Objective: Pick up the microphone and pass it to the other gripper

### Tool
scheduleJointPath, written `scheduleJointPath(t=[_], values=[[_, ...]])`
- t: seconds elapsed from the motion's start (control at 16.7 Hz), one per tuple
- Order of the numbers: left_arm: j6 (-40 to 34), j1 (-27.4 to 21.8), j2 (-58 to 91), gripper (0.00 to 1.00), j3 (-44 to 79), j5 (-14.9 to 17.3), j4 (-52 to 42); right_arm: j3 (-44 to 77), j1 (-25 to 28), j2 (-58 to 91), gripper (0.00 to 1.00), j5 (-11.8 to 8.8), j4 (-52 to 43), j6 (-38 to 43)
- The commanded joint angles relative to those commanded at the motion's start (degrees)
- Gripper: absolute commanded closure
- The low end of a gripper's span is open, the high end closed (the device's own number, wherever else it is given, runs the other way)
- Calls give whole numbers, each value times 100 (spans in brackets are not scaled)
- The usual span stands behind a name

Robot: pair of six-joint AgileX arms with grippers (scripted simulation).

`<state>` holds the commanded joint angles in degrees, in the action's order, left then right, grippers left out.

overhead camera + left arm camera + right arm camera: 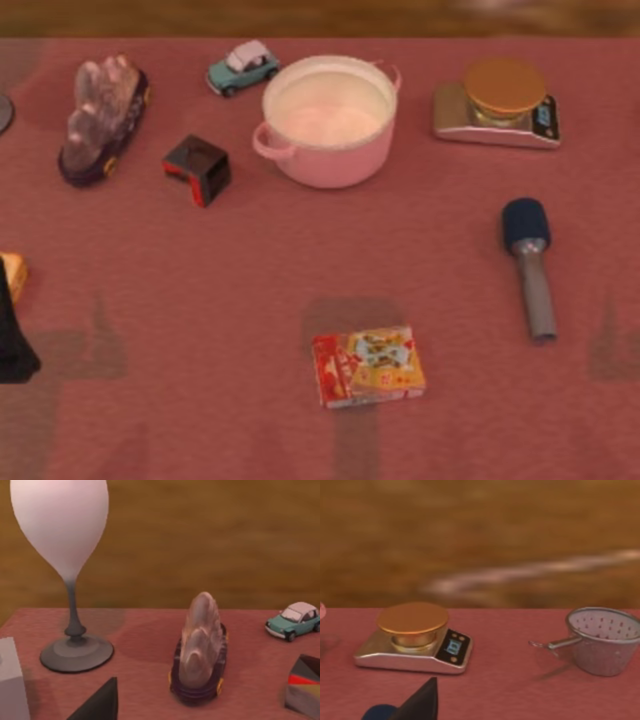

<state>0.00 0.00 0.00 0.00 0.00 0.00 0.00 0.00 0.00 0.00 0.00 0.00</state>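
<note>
Of the right gripper (422,700) only one black, pointed fingertip shows, in the right wrist view; whether its fingers are apart or together cannot be told. Just beside this tip appears a dark blue round shape, probably the foam head of the microphone (530,265). So the right arm seems to hang near the microphone, which would suit a first grasp.

The microphone lies flat on the right part of the red table (450,420), free of any grip. Its navy head points to the far edge, then comes a silver collar, then a slim grey cylinder handle that looks smooth and easy to clamp across.

Farther off stand a kitchen scale (497,105) with a golden round plate and a metal strainer (602,640) with small holes.

The left gripper (100,702) also shows one black tip only, at the left side near a purple-based figure (103,120) and a white wine glass (67,570); its state cannot be told. A pink pot (328,120) is in the middle.
</note>
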Motion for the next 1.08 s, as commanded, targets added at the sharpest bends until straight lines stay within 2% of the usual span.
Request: scheduleJointPath(t=[0.24, 0.48, 1.08], values=[[0, 0, 0, 0, 0, 0, 0, 165, 64, 181, 0, 19, -151, 52], [0, 0, 0, 0, 0, 0, 0, 1063, 400, 1277, 0, 128, -946, 353], [0, 0, 0, 0, 0, 0, 0, 5005, 1735, 6827, 0, 493, -3846, 1805]])
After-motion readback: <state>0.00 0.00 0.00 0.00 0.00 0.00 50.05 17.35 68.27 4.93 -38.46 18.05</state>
